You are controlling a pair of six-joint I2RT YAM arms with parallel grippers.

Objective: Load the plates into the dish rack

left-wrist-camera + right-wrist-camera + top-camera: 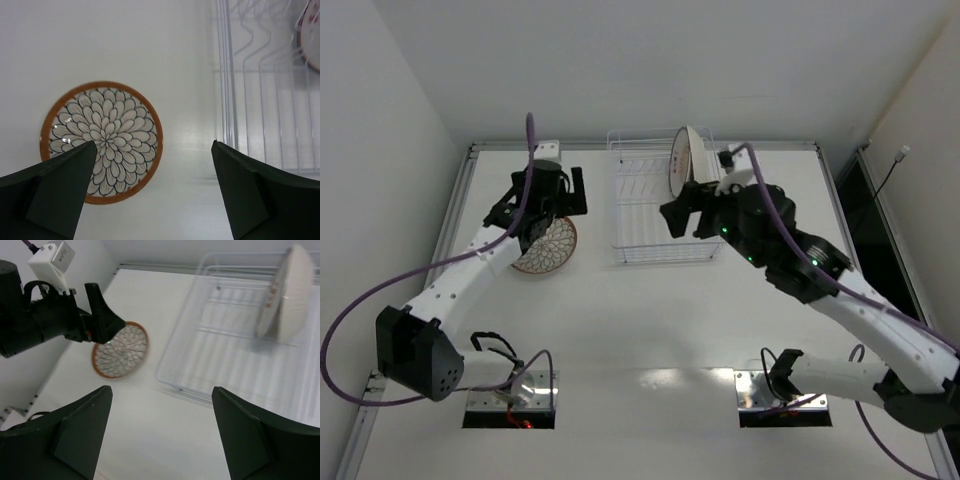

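One plate (545, 247) with an orange rim and a petal pattern lies flat on the table, left of the dish rack (617, 200). My left gripper (552, 195) is well above it, open and holding nothing. In the left wrist view the plate (102, 142) sits by the left finger and the dish rack (227, 75) runs along the right. What look like two plates (688, 160) stand on edge together at the rack's far right. My right gripper (685, 213) is open and empty at the rack's right front. Its wrist view shows the flat plate (120, 350), the dish rack (175, 357) and the standing plates (287, 295).
White walls close in the table on the left, back and right. A metal rail (455, 210) runs along the table's left edge. Purple cables trail from both arms. The left arm's wrist (45, 320) shows in the right wrist view, over the flat plate.
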